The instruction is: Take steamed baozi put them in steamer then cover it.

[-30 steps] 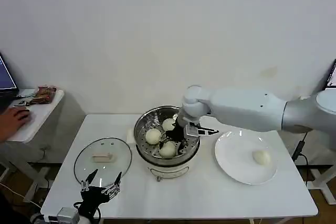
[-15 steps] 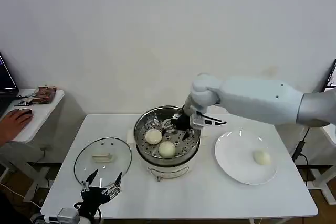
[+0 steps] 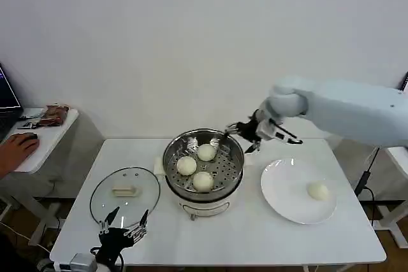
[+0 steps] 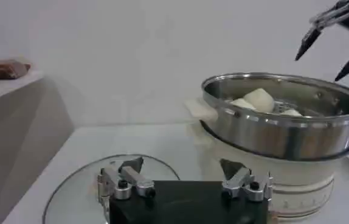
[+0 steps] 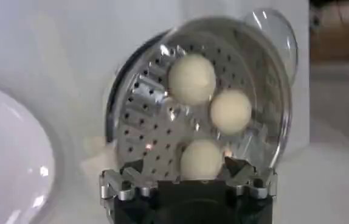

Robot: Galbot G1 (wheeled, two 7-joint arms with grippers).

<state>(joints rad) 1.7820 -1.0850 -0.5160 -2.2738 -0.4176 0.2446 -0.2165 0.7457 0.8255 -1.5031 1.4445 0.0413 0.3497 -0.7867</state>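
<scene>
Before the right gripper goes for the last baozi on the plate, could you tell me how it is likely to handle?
The baozi looks smooth and rounded, so it may roll on the flat white plate if nudged. It looks like soft dough, so a hard squeeze would probably dent it. It seems light for its size; the open right gripper should lift it easily.

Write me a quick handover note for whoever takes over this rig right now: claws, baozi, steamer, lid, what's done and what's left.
Right claw: open, empty, hovering above the steamer's far right rim, plate side.
Left claw: open, parked well above the table's near edge, in front of the glass lid.
Baozi: three sit in the steamer basket; a fourth baozi lies on the white plate, right of the steamer.
Lid: flat on the table, left of the steamer.
Done: three of four loaded.
Left: move the last baozi into the steamer, then put the lid on.
</scene>
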